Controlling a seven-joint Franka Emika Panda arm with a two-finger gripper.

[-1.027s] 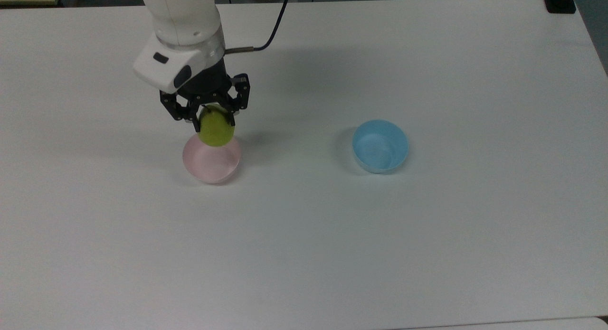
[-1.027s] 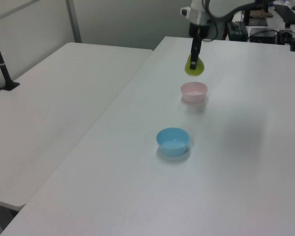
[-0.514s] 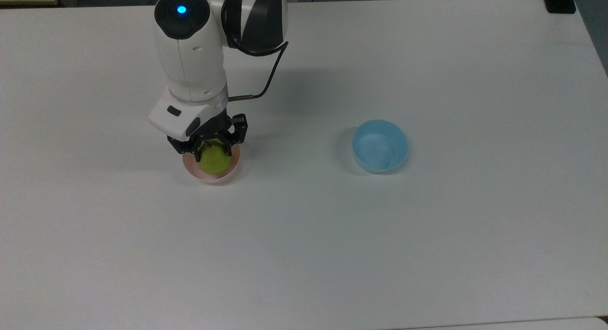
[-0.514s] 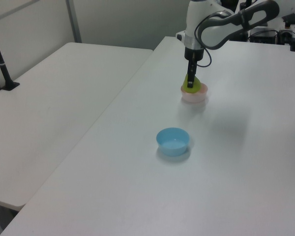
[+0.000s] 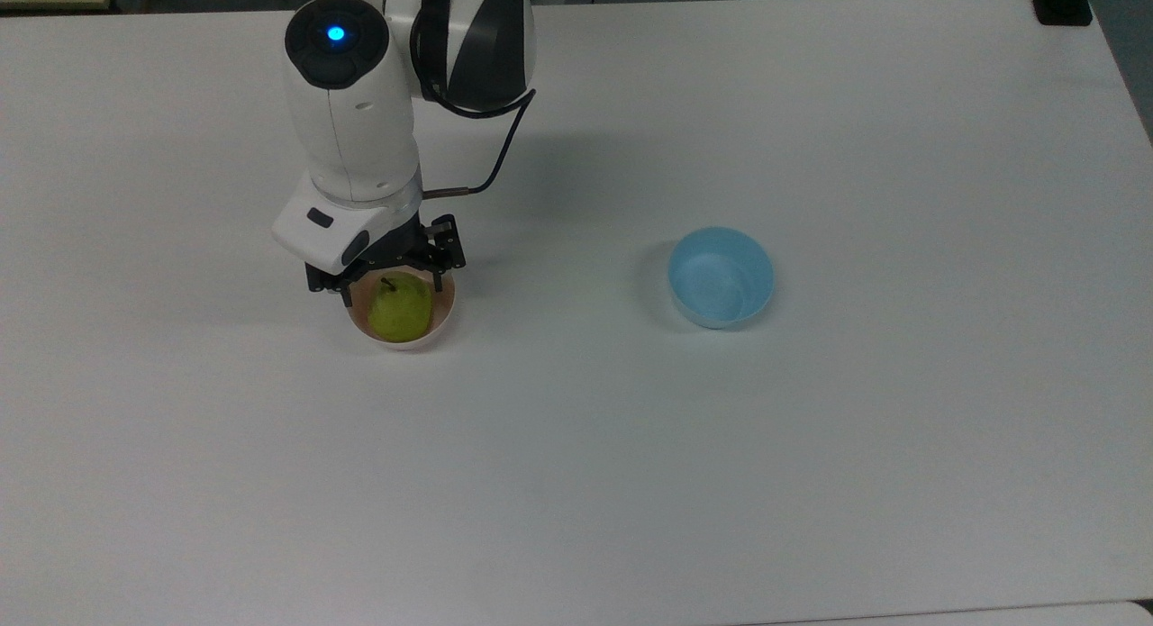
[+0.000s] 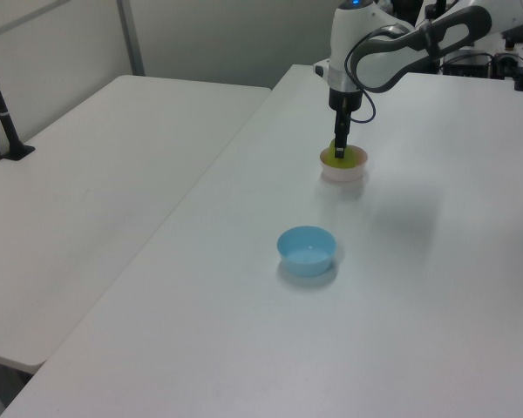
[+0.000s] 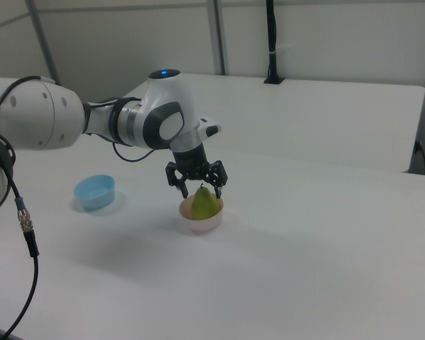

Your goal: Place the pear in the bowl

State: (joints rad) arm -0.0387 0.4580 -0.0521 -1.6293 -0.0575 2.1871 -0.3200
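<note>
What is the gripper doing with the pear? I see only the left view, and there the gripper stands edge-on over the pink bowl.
Observer: In the top view the gripper is open, with one finger on each side of the pear.
Operator: Is the pear inside the bowl, or above it?
Observer: Inside. In the right view it sits in the pink bowl with its narrow end up, and its top stands above the rim.

A plain white table (image 5: 811, 473) carries two small round bowls, well apart. A pale pink bowl (image 5: 423, 336) stands toward the top view's left, and a light blue bowl (image 5: 721, 277) stands toward the top view's right. A second white table (image 6: 96, 200) adjoins at the left view's left.
</note>
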